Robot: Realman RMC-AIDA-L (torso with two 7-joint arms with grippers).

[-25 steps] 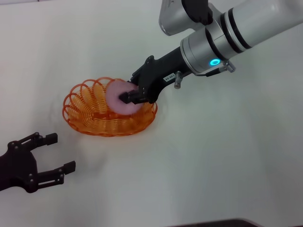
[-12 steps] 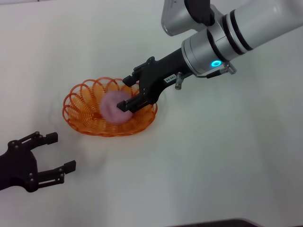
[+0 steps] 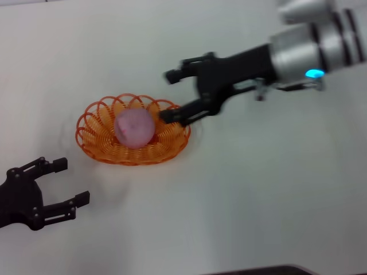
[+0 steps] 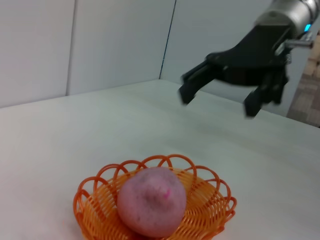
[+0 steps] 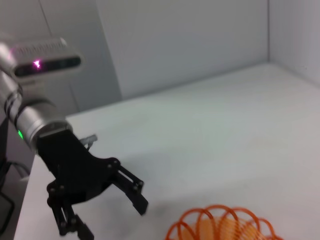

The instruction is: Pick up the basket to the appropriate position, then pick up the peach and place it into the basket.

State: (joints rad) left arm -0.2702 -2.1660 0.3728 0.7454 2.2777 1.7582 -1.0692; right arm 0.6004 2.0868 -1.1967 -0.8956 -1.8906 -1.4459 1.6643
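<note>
**Inspector A:** Head view is taken first. An oval orange openwork basket (image 3: 133, 136) of looped plastic is seen resting on the plain white table (image 3: 258, 200). A round, dusty pink, matte peach (image 3: 134, 128) is seen lying inside it, near the middle, free of any contact. The black right gripper (image 3: 172, 96) is seen above the basket's right rim, its fingers spread wide and holding nothing.

**Inspector B:** Confirmed from the left wrist view: the peach (image 4: 151, 201) is seated in the basket (image 4: 210, 212), and the right gripper (image 4: 220, 97) is seen raised well clear above and beyond it, empty. What of the other arm?

**Inspector A:** The black left gripper (image 3: 51, 186) is seen low over the table, on the robot's left, near the basket but apart from it, fingers open and nothing held. It is also visible in the right wrist view (image 5: 107, 202), beside the basket's rim (image 5: 220, 225).

**Inspector B:** Risks?

**Inspector A:** The placement is judged complete. One lower finger of the right gripper appears close to the scalloped rim; whether a gap exists cannot be told. Should the loops be snagged during a withdrawal, the light basket could be dragged or tipped. The peach sits higher than the rim, so it could be rolled out by any such jolt.

**Inspector B:** A clean upward retreat is advised.
</note>
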